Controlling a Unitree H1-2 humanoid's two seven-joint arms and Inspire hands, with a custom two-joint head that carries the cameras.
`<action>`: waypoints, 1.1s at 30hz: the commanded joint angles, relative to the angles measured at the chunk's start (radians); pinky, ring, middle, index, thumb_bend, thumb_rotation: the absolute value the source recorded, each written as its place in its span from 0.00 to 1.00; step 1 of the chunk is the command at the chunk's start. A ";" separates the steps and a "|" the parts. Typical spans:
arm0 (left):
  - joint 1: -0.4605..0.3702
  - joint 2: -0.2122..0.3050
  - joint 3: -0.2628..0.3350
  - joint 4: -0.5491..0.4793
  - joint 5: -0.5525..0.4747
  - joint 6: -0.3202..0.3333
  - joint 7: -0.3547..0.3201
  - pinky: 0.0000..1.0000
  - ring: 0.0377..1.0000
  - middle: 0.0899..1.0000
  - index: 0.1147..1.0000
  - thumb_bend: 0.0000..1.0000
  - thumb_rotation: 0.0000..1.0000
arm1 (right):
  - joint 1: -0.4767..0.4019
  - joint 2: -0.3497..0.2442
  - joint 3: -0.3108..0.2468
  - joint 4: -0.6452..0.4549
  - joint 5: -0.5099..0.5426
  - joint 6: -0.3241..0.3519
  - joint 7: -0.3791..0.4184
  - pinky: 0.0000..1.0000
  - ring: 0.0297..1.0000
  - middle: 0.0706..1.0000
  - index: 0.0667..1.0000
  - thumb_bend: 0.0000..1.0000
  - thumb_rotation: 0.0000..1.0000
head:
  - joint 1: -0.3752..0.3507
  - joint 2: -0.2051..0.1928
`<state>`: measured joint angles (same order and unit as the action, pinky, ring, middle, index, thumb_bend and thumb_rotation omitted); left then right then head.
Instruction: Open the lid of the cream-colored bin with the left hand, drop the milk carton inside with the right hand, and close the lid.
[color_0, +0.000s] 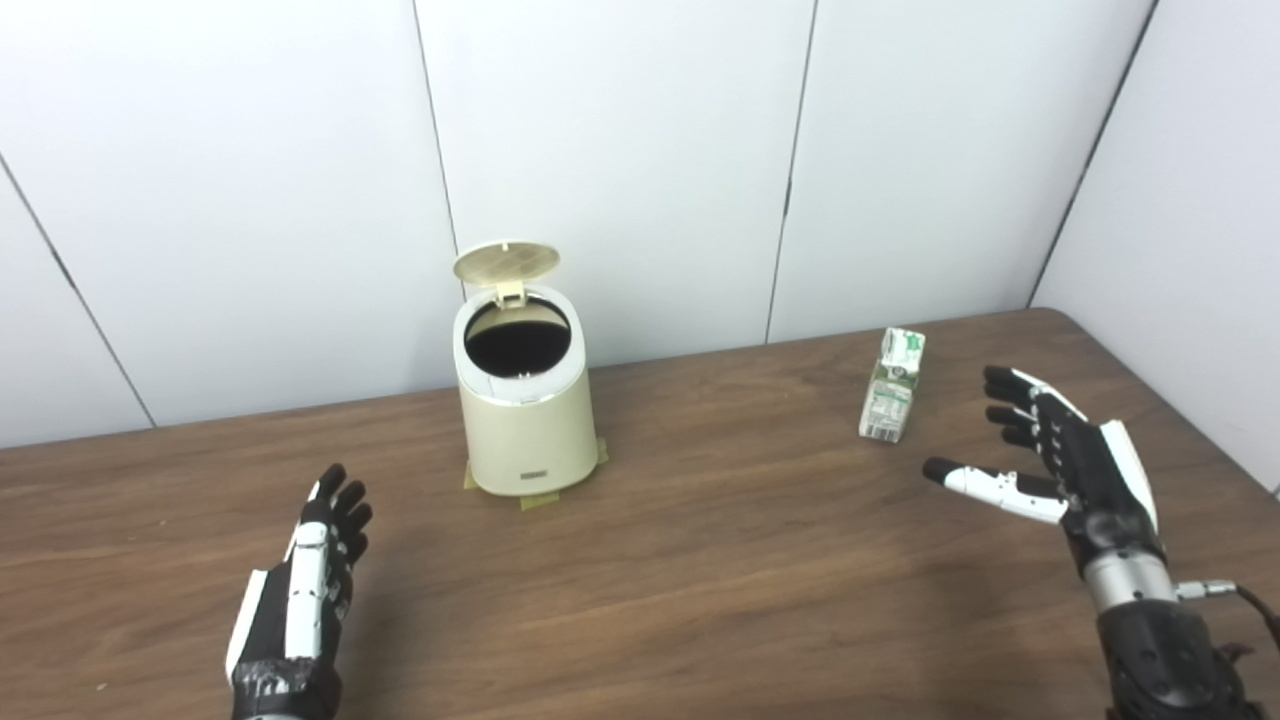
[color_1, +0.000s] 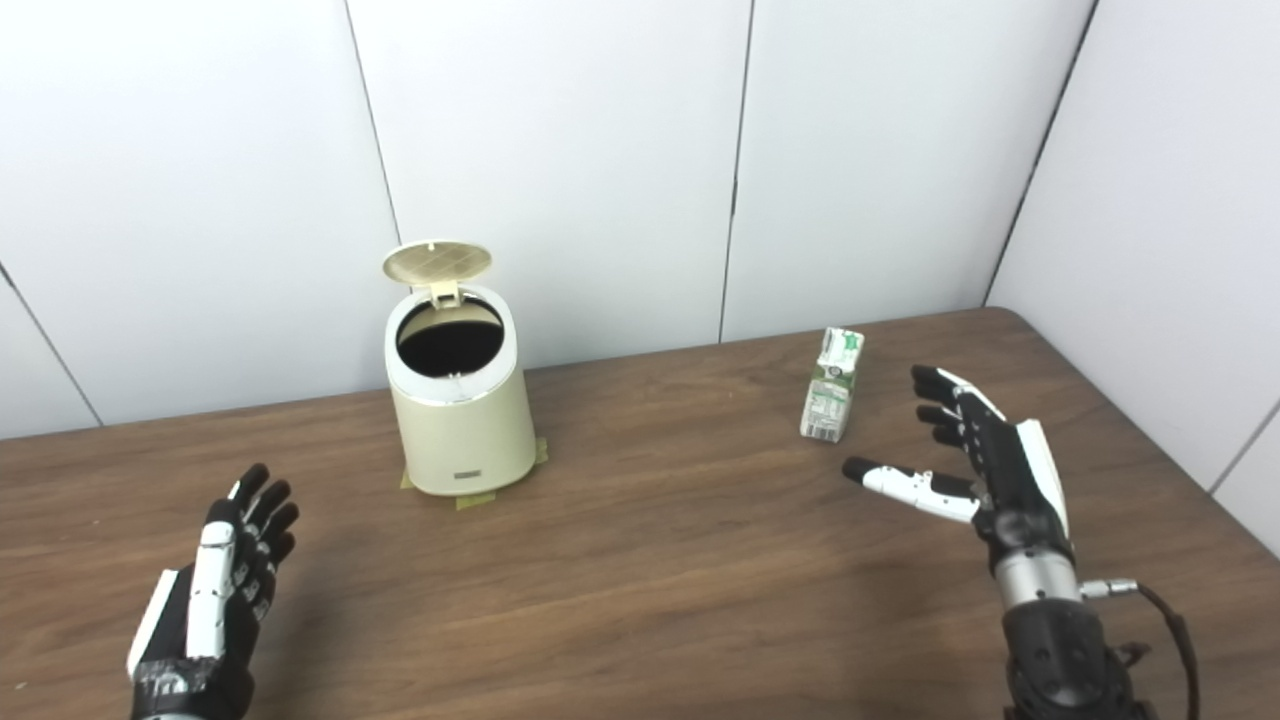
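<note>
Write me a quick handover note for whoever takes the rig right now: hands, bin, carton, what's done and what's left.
Left hand: open, empty, low over the table, near side of the bin and to its left.
Right hand: open, empty, fingers spread, just right of the milk carton, not touching it.
Cream-colored bin: upright at the back of the table, lid standing open, dark inside.
Milk carton: upright on the table, right of the bin.
Done: lid is open.
Left: grasp the carton with the right hand, drop it in the bin, close the lid.

place: lab-like test room | cues: bare white wall panels (color_0: 620, 150); plain wooden table (color_0: 700, 560)
</note>
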<state>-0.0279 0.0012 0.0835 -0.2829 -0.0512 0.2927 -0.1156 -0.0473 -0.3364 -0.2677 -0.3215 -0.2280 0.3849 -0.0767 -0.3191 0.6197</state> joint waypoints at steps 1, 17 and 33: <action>-0.023 0.009 0.000 -0.020 -0.019 -0.034 0.007 1.00 0.97 0.97 1.00 0.42 1.00 | -0.066 -0.040 0.005 0.019 -0.038 -0.012 -0.014 0.70 0.78 0.84 0.82 0.91 0.22 | -0.018 0.002; -0.021 0.064 -0.008 -0.067 -0.020 0.001 0.010 1.00 1.00 0.98 1.00 0.37 1.00 | -0.328 -0.155 0.094 0.377 -0.091 -0.023 0.018 0.79 0.89 0.89 0.86 0.93 0.11 | -0.058 0.009; -0.011 0.127 -0.043 -0.179 -0.008 0.091 -0.006 1.00 1.00 0.95 1.00 0.33 1.00 | -0.460 -0.138 0.173 0.618 -0.101 -0.095 -0.032 0.77 0.83 0.84 0.82 0.94 0.18 | -0.044 0.024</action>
<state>-0.0191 0.1182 0.0437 -0.4282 -0.0625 0.4080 -0.1207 -0.4562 -0.4579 -0.0908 0.3130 -0.3208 0.3411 -0.0821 -0.3620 0.6412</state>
